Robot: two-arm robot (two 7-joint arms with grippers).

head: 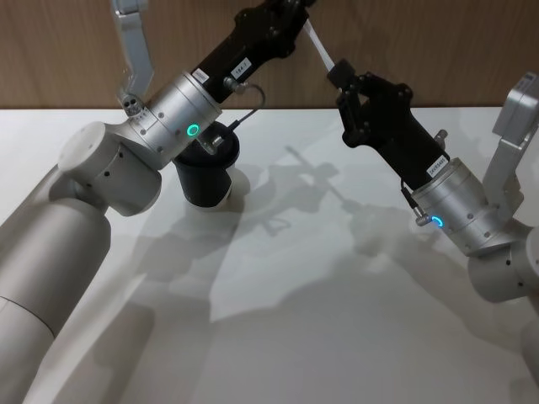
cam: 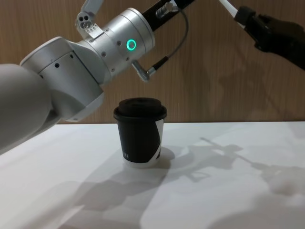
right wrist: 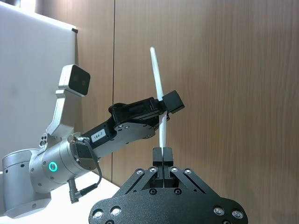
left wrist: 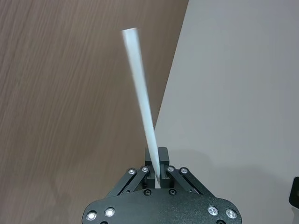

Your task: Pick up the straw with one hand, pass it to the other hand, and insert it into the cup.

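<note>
The white straw hangs high above the table, held by both grippers. My left gripper is shut on the straw near its middle, and the straw sticks out beyond its fingers. My right gripper is shut on one end of the straw, with the left gripper clamped farther along it. From the head, the right gripper sits just right of and below the left arm's tip. The black cup with its black lid stands on the table under the left wrist, upright cup near the middle of the chest view.
A white table spreads in front of a brown wooden wall. The left arm's silver wrist with a green ring and a cable hangs above the cup. The right arm's wrist leans in from the right.
</note>
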